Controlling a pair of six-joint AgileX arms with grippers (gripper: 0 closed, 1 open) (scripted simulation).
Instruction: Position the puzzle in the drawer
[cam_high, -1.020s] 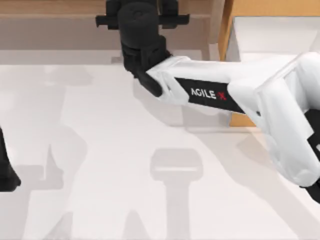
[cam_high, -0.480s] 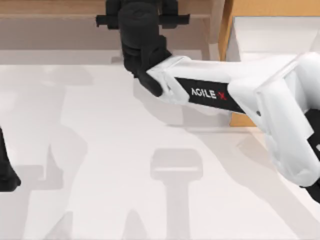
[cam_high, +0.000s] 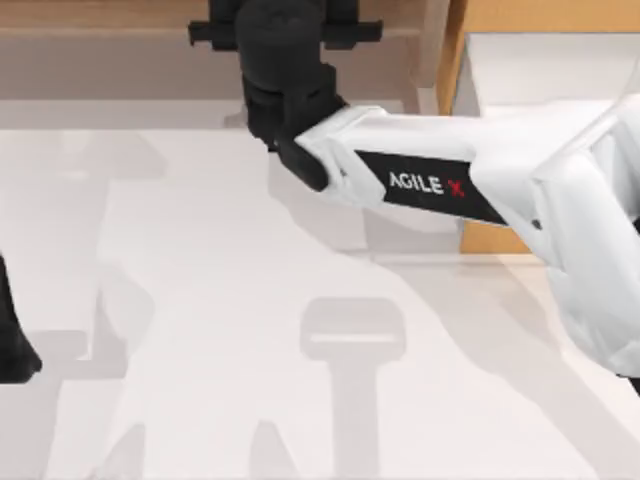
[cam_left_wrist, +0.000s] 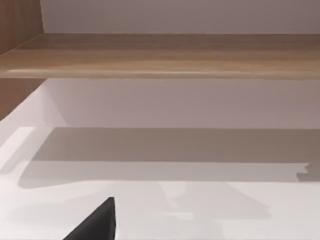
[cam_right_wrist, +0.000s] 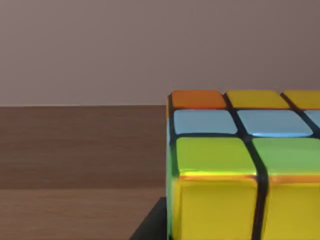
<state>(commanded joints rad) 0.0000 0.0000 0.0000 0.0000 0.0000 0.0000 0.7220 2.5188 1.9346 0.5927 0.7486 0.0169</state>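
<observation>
The puzzle looms very close in the right wrist view, a cube with yellow, green, light blue and orange tiles. My right gripper is at the back of the table, left of the drawer, and reaches in over the brown shelf. It appears shut on the puzzle, with a dark finger beside the cube. From above, the wrist hides the cube. The drawer is a light orange-wood box with a white inside, at the back right. My left arm is parked at the left edge.
The brown wooden shelf runs along the back of the table, and its board lies under and behind the puzzle. My right arm's white forearm crosses in front of the drawer. White table top spreads in front.
My right arm has shifted slightly toward the back, carrying its gripper a little farther over the shelf. The left arm has not moved.
</observation>
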